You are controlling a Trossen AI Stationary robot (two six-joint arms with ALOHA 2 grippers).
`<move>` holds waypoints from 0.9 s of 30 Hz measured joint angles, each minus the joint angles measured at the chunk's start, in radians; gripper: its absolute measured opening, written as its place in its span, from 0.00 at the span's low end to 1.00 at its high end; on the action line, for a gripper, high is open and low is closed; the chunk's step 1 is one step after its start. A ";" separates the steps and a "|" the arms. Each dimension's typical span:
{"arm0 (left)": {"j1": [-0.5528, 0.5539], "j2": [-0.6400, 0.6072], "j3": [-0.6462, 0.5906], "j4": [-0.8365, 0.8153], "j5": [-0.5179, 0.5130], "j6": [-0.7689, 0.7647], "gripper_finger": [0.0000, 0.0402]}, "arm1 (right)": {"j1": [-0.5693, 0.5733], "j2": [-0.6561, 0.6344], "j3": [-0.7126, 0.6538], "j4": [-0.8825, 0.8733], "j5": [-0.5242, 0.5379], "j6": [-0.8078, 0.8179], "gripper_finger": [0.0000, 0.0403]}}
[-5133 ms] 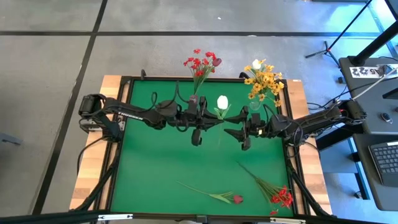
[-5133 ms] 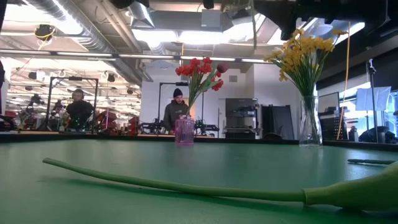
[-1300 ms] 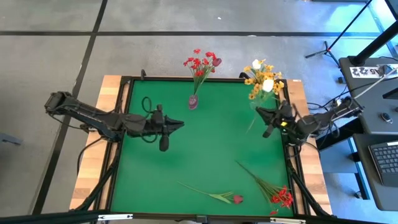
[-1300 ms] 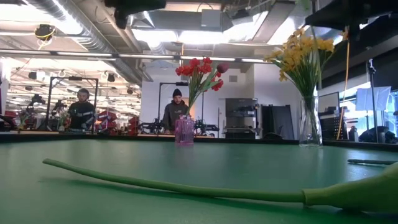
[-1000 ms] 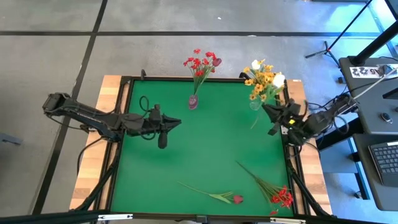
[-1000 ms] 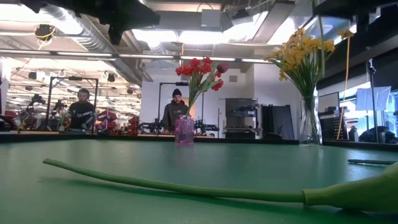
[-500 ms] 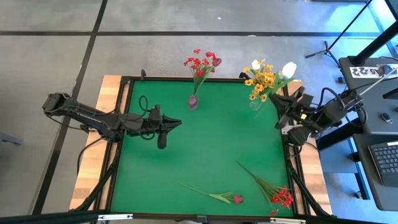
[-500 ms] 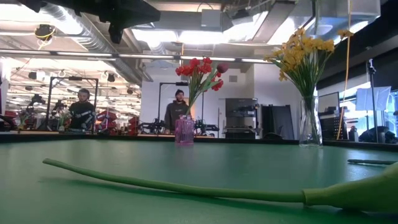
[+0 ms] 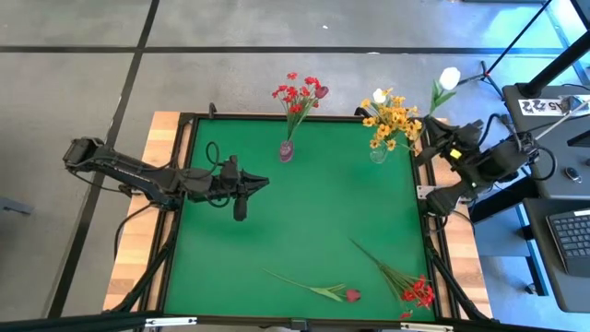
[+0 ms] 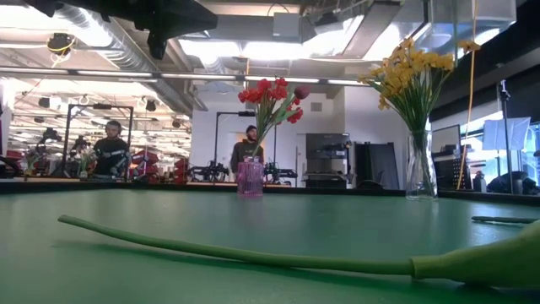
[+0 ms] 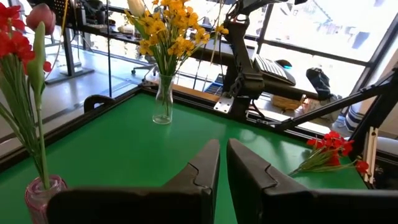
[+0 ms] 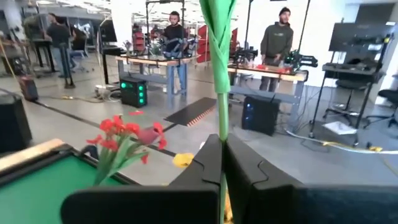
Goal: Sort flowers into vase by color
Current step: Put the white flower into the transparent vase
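1. Table point(image 9: 295, 221), green mat, sat under both arms.
2. Left gripper point(image 9: 261, 183) hung over the mat's left half, empty, fingers point(image 11: 205, 167) almost touching. Pink vase point(image 9: 287, 150) with the red bunch point(image 9: 297, 92) stood just beyond it.
3. Right gripper point(image 9: 431, 132) was up past the far right corner, clamped tight on the stem of the white bud point(image 9: 449, 77); the bud stuck out beyond it, off the table.
4. Clear vase point(image 9: 379, 153) with the yellow bunch point(image 9: 392, 118) stood right beside that gripper, toward the middle.
5. Loose red cluster point(image 9: 417, 292) and dark red bud point(image 9: 351, 295) lay at the near edge, well away from both grippers.
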 joint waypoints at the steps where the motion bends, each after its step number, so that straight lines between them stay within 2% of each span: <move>1: 0.000 0.000 0.000 0.000 0.000 -0.002 0.07 | 0.000 -0.003 0.000 -0.014 0.000 0.022 0.01; 6: 0.000 0.000 0.000 0.000 0.000 -0.004 0.07 | -0.036 -0.006 -0.001 -0.148 -0.001 0.133 0.01; 10: 0.000 0.000 0.000 0.000 0.000 -0.004 0.07 | -0.091 -0.007 -0.024 -0.286 -0.009 0.301 0.01; 16: 0.000 0.005 0.000 0.000 0.000 -0.004 0.07 | -0.203 -0.006 -0.080 -0.478 -0.145 0.504 0.01; 21: 0.000 0.005 0.000 0.000 0.000 -0.004 0.07 | -0.292 -0.006 -0.111 -0.537 -0.227 0.532 0.01; 27: 0.000 0.005 0.000 0.001 0.000 -0.004 0.07 | -0.377 -0.006 -0.153 -0.531 -0.229 0.536 0.01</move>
